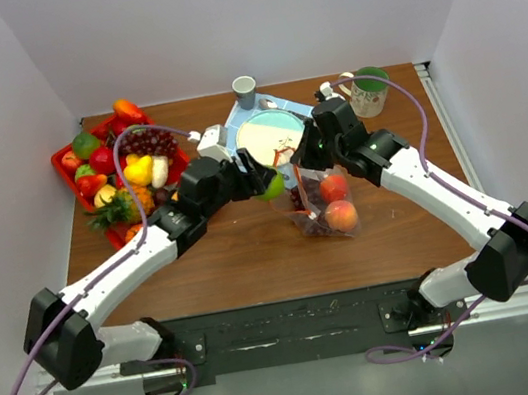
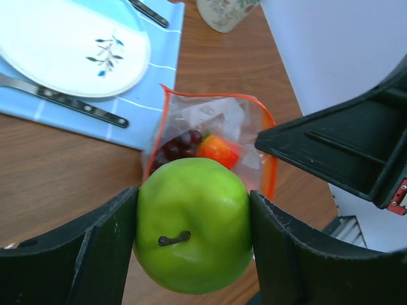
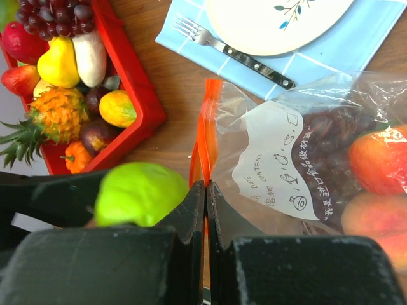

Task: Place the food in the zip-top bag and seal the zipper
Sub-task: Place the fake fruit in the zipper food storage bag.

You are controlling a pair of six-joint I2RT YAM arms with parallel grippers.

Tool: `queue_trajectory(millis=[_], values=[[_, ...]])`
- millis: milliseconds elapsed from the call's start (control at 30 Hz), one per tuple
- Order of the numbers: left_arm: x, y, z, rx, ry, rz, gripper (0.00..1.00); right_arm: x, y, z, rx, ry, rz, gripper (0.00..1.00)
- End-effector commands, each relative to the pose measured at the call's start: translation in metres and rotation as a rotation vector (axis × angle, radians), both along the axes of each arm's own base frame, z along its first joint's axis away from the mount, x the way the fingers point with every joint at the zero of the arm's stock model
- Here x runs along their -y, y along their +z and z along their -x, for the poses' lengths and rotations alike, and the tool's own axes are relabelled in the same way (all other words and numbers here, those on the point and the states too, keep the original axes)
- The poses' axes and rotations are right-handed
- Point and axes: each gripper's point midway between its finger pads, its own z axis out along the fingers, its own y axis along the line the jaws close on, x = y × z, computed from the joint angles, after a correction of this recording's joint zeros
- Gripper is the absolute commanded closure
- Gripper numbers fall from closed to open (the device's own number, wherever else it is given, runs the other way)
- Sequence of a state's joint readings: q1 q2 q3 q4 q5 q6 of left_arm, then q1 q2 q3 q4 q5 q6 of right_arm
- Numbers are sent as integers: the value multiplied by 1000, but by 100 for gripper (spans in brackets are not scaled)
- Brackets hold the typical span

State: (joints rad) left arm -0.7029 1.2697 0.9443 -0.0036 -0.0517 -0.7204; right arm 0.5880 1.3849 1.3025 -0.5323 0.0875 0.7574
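My left gripper (image 2: 194, 235) is shut on a green apple (image 2: 193, 223), held just left of the bag's open mouth; the apple shows in the top view (image 1: 272, 188) and the right wrist view (image 3: 140, 194). The clear zip-top bag (image 1: 326, 202) lies on the table with peaches (image 1: 340, 215), grapes and an orange piece (image 2: 218, 150) inside. My right gripper (image 3: 206, 190) is shut on the orange-red zipper strip (image 3: 205, 136) and holds the mouth edge up. The bag's white label (image 3: 280, 162) faces the right wrist camera.
A red tray (image 1: 65, 160) at the far left holds more toy fruit: grapes (image 1: 145, 141), pineapple (image 1: 116, 212), yellow pear. A blue napkin (image 1: 231, 120) with a white plate (image 1: 269, 136) and cutlery lies behind the bag. A grey cup (image 1: 244, 89) and a green mug (image 1: 368, 89) stand at the back.
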Motion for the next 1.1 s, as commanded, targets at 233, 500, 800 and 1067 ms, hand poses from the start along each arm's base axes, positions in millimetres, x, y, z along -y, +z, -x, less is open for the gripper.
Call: queue_trajectory(millis=[233, 500, 800, 1067], values=[[49, -11, -22, -17, 0, 116, 73, 2, 32, 1, 60, -31, -56, 100], [62, -3, -25, 0, -35, 116, 20, 8, 34, 2, 67, -46, -43, 100], [42, 6, -20, 31, -4, 45, 16, 7, 31, 1, 65, -41, -39, 100], [-24, -15, -14, 52, 151, -231, 52, 11, 35, 0, 82, -42, -17, 100]])
